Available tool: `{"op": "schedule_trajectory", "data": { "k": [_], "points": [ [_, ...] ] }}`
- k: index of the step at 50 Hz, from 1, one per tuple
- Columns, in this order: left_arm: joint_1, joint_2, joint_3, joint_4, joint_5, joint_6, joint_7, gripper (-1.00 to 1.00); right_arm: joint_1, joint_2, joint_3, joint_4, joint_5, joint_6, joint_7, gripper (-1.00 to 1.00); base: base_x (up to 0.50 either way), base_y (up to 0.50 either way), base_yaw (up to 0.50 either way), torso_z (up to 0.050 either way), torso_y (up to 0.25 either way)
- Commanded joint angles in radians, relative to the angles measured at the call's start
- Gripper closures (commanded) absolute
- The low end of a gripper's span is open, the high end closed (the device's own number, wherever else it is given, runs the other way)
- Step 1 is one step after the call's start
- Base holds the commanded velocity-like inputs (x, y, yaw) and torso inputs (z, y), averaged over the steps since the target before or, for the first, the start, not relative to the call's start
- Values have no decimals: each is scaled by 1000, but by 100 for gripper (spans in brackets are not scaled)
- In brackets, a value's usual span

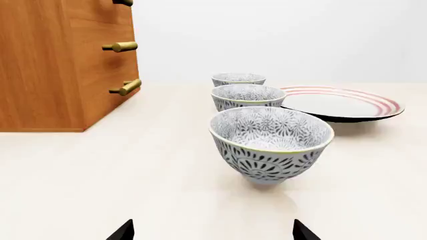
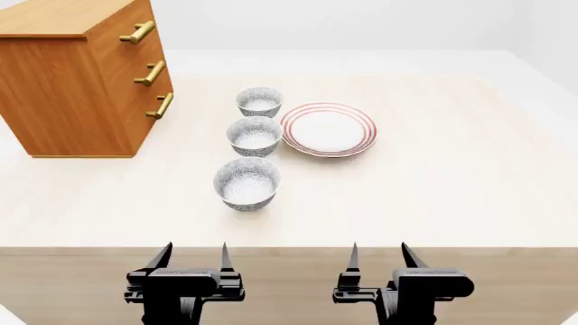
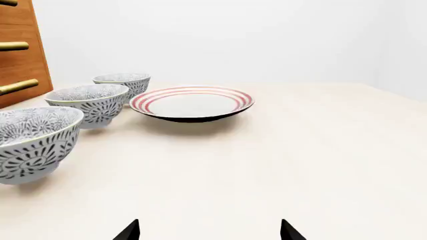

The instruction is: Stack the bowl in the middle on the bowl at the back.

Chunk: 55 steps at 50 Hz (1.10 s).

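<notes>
Head view: my left pincer point(image 2: 191, 256) and my right pincer point(image 2: 378, 256) hang off the near edge of the table point(image 2: 451, 189), both spread apart and holding nothing. Using the plate point(image 2: 329, 128) as landmark: the middle bowl point(image 2: 254, 135) stands just beside the plate's left rim, upright. The back bowl point(image 2: 259, 102) stands beyond the middle bowl, near the plate's far left edge, upright and apart from it. The front bowl point(image 2: 246, 183) sits nearer to me than the plate, apart from the others. A wooden drawer chest point(image 2: 81, 81) stands well to the left of the plate.

Left wrist view: the front bowl point(image 1: 271, 144) is closest, with the middle bowl point(image 1: 248, 96) and the back bowl point(image 1: 238, 79) lined up behind it. The plate point(image 1: 341, 103) lies beside the middle bowl. My left pincer tips show spread.

Right wrist view: the plate point(image 3: 191, 103) lies ahead. The middle bowl point(image 3: 88, 104) stands beside it and the back bowl point(image 3: 123, 83) behind. My right pincer tips show spread, gripping nothing.
</notes>
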State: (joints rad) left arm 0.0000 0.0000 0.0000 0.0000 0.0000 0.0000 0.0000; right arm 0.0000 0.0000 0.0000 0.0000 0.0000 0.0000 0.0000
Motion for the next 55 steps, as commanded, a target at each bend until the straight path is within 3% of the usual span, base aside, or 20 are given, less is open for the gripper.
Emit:
{"op": "schedule_trajectory", "data": {
  "k": [1, 16, 37, 55],
  "points": [
    [-1, -16, 19, -1, -14, 3, -19, -100, 1, 15, -22, 1, 11, -1, 22, -100, 0, 0, 0, 0, 0],
    [-7, -68, 80, 26, 8, 2, -70, -100, 8, 56, -61, -25, 48, 18, 73, -100, 0, 0, 0, 0, 0],
    [-170, -168, 65, 421, -108, -497, 17, -100, 143, 146, -80, -406, 97, 467, 102, -100, 0, 0, 0, 0, 0],
    [-386, -259, 38, 519, -210, -782, 96, -100, 341, 180, -50, -532, 189, 795, 85, -100, 0, 0, 0, 0, 0]
  ]
}}
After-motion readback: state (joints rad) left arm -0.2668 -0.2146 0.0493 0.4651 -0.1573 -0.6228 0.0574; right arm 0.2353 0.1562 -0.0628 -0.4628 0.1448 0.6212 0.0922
